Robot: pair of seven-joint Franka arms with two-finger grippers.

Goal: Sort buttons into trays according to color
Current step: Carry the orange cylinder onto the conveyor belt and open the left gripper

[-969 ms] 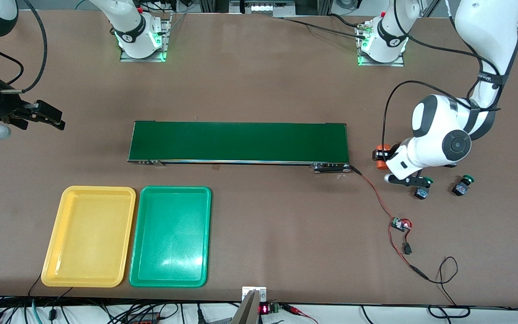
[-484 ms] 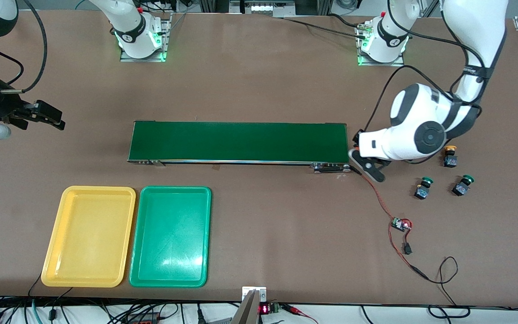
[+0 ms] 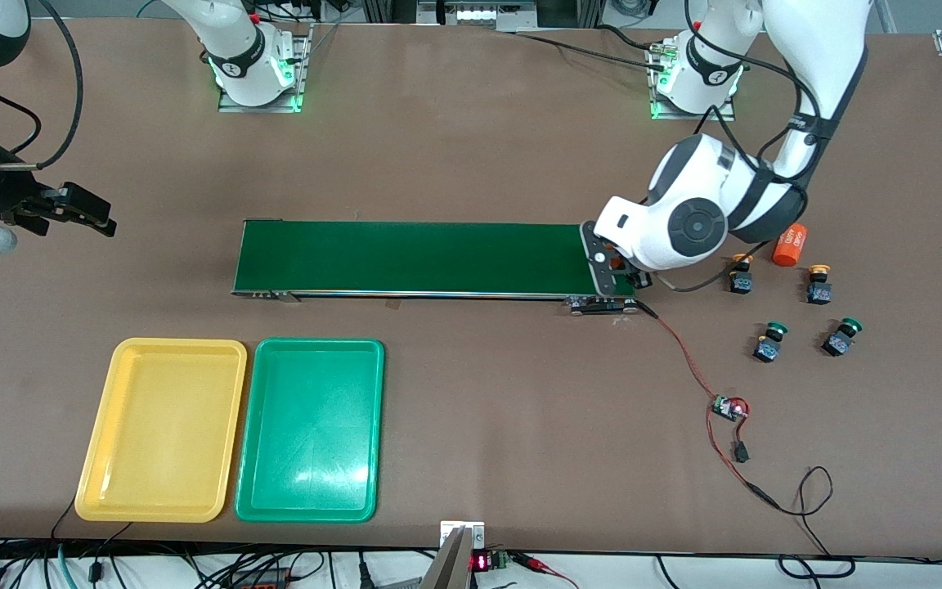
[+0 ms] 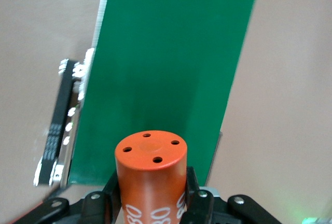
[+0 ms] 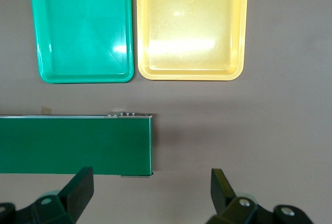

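Four dark-bodied buttons: two yellow-capped (image 3: pixel 740 276), two green-capped (image 3: pixel 769 341); two trays, yellow (image 3: pixel 162 429) and green (image 3: pixel 310 429); left gripper (image 4: pixel 150 203) clamps an orange cylinder (image 4: pixel 151 175); right gripper (image 5: pixel 150 193) spread wide, empty.

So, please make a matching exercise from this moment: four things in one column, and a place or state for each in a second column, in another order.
Things:
1. left gripper
2. right gripper
3. yellow tray
4. green-capped buttons

Places or states:
A. empty, beside the green tray
B. open, waiting at the right arm's end of the table
C. shut on an orange cylinder, over the end of the conveyor belt
D. on the table, nearer the front camera than the yellow-capped buttons

Pairs: 1-C, 2-B, 3-A, 4-D
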